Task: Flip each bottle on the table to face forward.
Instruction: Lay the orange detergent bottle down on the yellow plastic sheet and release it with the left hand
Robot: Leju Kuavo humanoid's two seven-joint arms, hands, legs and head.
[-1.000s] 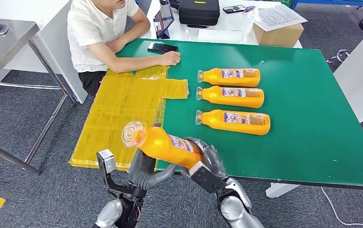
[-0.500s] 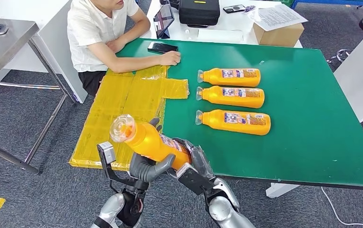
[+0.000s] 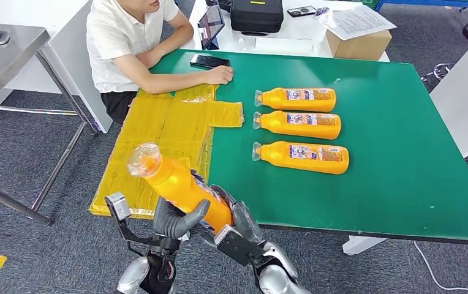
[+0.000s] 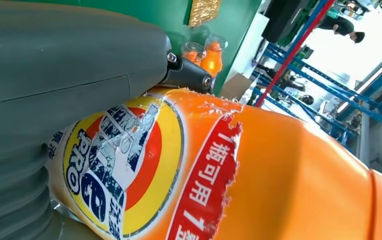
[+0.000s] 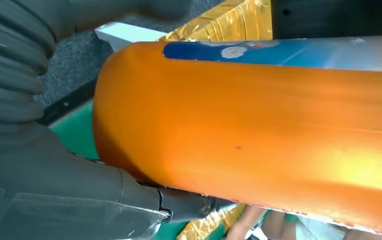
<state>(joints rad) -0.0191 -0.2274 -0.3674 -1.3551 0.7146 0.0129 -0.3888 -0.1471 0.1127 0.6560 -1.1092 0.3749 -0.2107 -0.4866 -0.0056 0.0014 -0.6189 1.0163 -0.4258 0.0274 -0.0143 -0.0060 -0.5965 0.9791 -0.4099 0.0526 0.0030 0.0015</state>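
Both hands have pulled back toward the robot, so the held orange bottle now hangs off the green table's near-left corner. Left hand clamps it as right hand lets go. Three orange bottles lie mid-table, a person beyond.

The left hand, as the right hand lets go, draws the gripped orange bottle back off the table edge, cap tilting higher beyond the fingers.

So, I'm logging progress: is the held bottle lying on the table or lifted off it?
Lifted: the bottle is tilted in the air, cap up, gripped by the left hand as the right hand lets go.
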